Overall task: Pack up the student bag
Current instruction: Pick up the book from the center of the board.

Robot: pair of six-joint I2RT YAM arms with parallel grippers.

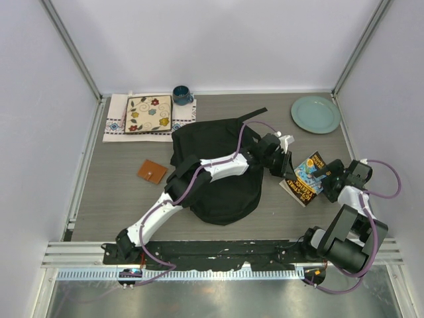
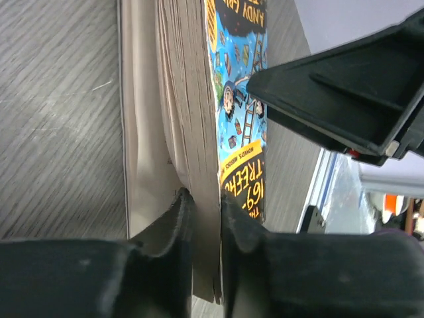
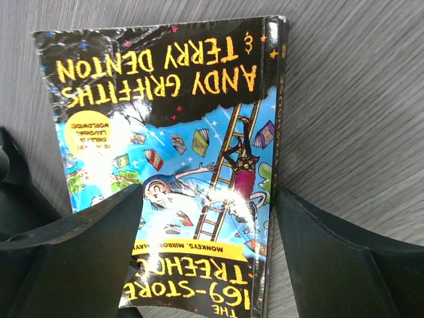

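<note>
The student bag point(image 1: 222, 199) is a black soft backpack lying mid-table, with my left arm stretched across it. To its right a paperback book point(image 1: 306, 177) with a blue and black cover lies on the table. My left gripper point(image 1: 286, 169) is at the book's left edge. In the left wrist view its jaws point(image 2: 205, 207) are shut on the book's page block point(image 2: 189, 99) and cover, one finger on each side. My right gripper point(image 1: 328, 173) hangs open over the book's cover point(image 3: 179, 132), its fingers point(image 3: 209, 192) straddling the cover and the spine.
A green plate point(image 1: 315, 113) sits at the back right. A blue mug point(image 1: 181, 95) and a flowered square point(image 1: 148, 114) on a cloth are at the back left. A small brown square point(image 1: 152, 172) lies left of the bag.
</note>
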